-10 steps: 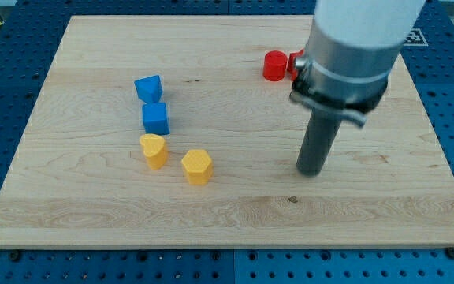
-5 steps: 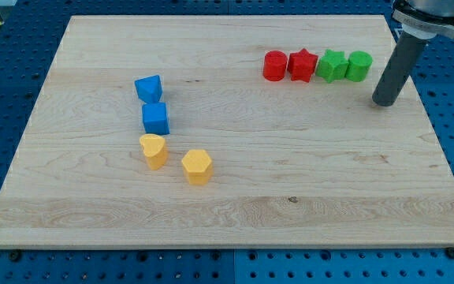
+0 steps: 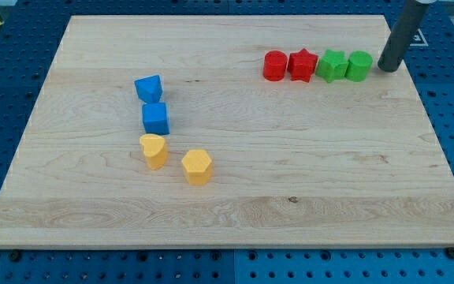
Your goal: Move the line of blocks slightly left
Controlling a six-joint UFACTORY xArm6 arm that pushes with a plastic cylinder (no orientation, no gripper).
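Now | my tip [image 3: 388, 69] just right of green cylinder [image 3: 359, 65] | no claw visible, state unknowable

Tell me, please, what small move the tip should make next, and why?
Probably a short push toward the view's left. My tip sits just right of the green cylinder, with a small gap, at the right end of the row: green star-like block, red star, red cylinder. Pushing there should shift all four.

My tip [image 3: 388, 68] at view's upper right
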